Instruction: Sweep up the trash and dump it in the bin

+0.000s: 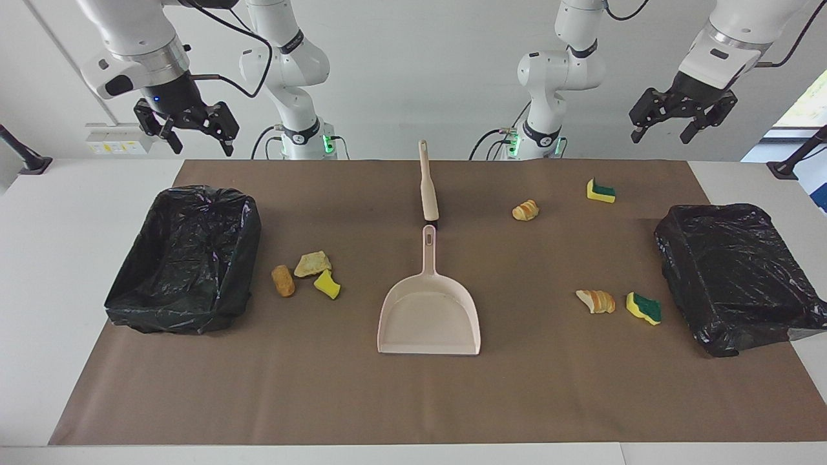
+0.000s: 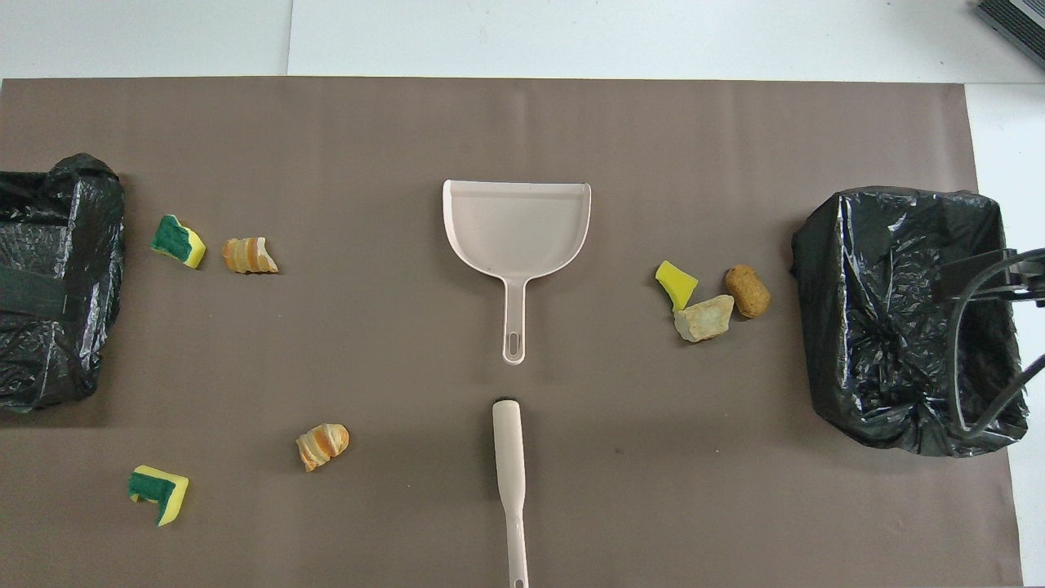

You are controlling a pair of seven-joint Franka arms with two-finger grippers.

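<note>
step: not begun | dustpan [image 1: 429,310] mid tabletop, brush [image 1: 427,184] in line w/ it, long axis 12–6, handle twd robots | trash [image 1: 311,265] scattered both ends | right gripper [image 1: 188,128] & left gripper [image 1: 678,116] both released, empty, raised; neither arm clearly nearer

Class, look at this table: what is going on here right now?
Nothing is being handled yet. Both arms wait raised, the left gripper and right gripper open and empty. The pink dustpan and brush lie mid-table. Seven trash scraps lie unswept between two black-lined bins.
</note>
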